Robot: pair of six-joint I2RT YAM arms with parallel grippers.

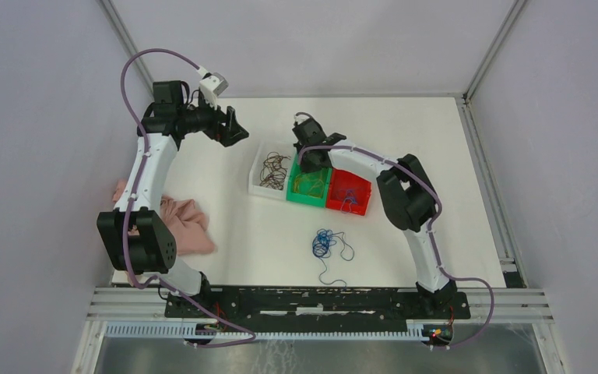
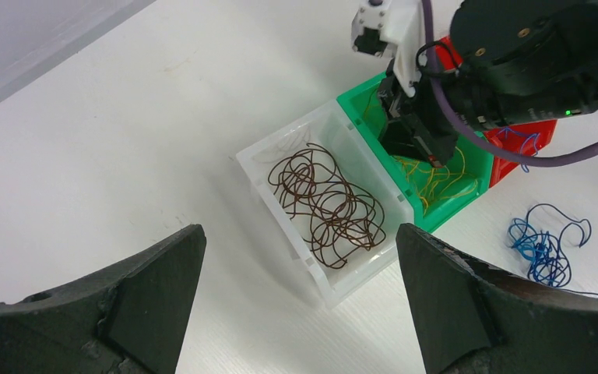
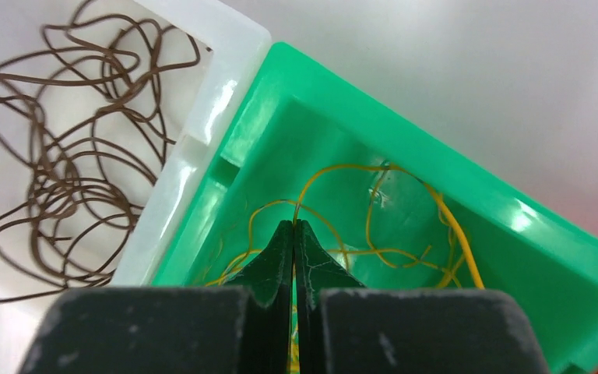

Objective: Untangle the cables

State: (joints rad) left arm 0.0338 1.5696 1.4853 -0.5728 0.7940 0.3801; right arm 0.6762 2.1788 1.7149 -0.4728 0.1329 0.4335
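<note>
Right wrist, yellow cables [image 3: 458, 234] in green bin [image 3: 436, 167]

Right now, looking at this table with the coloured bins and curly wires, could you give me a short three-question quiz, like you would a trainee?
1. Fill in: inside the green plastic bin, the right arm's fingers are shut on thin ___ wires.
2. True or false: the thin brown curly wires lie in the white plastic bin.
3. The loose tangle of thin blue wires rests: A in the green plastic bin; B on the white table; C on the pink cloth.
Key: 1 yellow wires; 2 true; 3 B.
</note>
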